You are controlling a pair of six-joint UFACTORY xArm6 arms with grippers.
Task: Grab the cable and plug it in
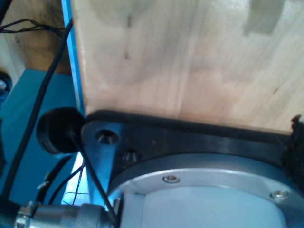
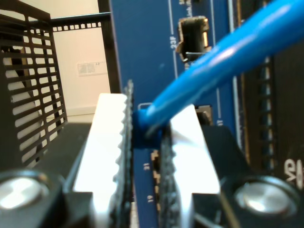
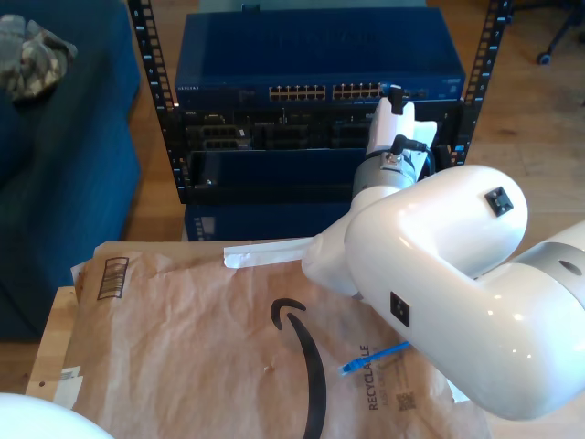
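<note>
Cable plug end clamped between fingers of my second gripper, right at blue switch panel, far side of scene. Port just ahead; you push along plug axis. My first gripper: open. Other cable end lies near, on brown paper.

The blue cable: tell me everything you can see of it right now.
The cable is thin, bright blue and smooth-jacketed, like plastic. In the second wrist view its moulded plug end is clamped between the white ridged pads of my second pincer, up against the blue switch panel; whether it is seated in a port I cannot tell. In the exterior view a free stretch lies on the brown paper mailer, ending in a plug.
</note>
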